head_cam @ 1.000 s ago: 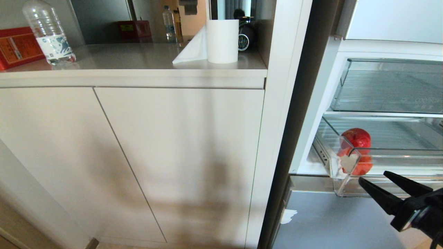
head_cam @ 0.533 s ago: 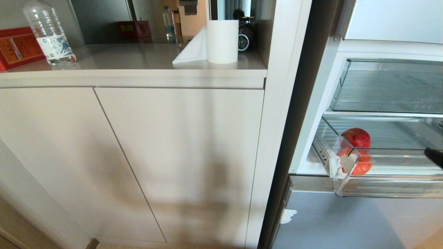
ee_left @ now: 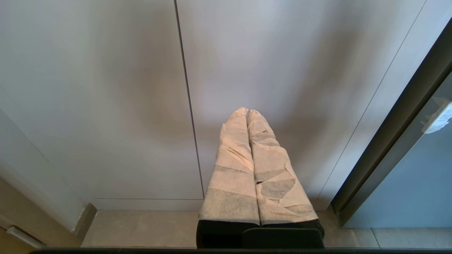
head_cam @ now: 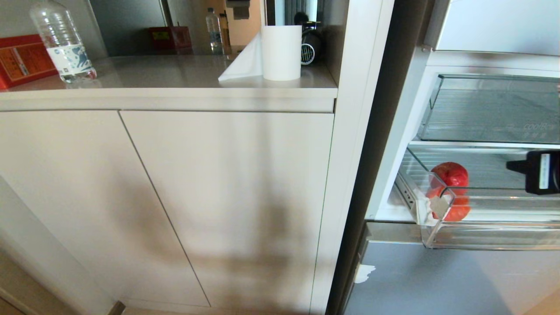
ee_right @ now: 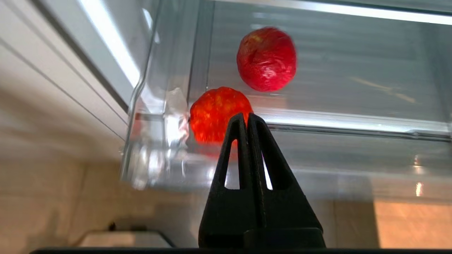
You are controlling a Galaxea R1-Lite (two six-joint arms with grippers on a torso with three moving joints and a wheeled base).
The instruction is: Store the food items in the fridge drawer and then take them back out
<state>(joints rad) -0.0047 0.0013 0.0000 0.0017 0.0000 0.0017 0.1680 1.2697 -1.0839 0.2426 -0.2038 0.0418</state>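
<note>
Right gripper [ee_right: 247, 118], spread a second ago, now pressed together and empty above the fridge drawer [head_cam: 490, 238]; two red food items [ee_right: 266, 58] lie inside near its taped corner, suggesting storing is finished, retrieval pending.

**Cut off, hidden, unclear**

Right gripper [head_cam: 509, 166] cropped by head view's right edge, only black stub showing. Wide clear plastic fridge drawer [head_cam: 437, 238] also cropped there. Lower glossy red-orange round piece [head_cam: 457, 211] half masked by whitish tape on drawer corner [head_cam: 439, 205]. Red box on counter [head_cam: 19, 59] cut at left edge, label unreadable.
</note>
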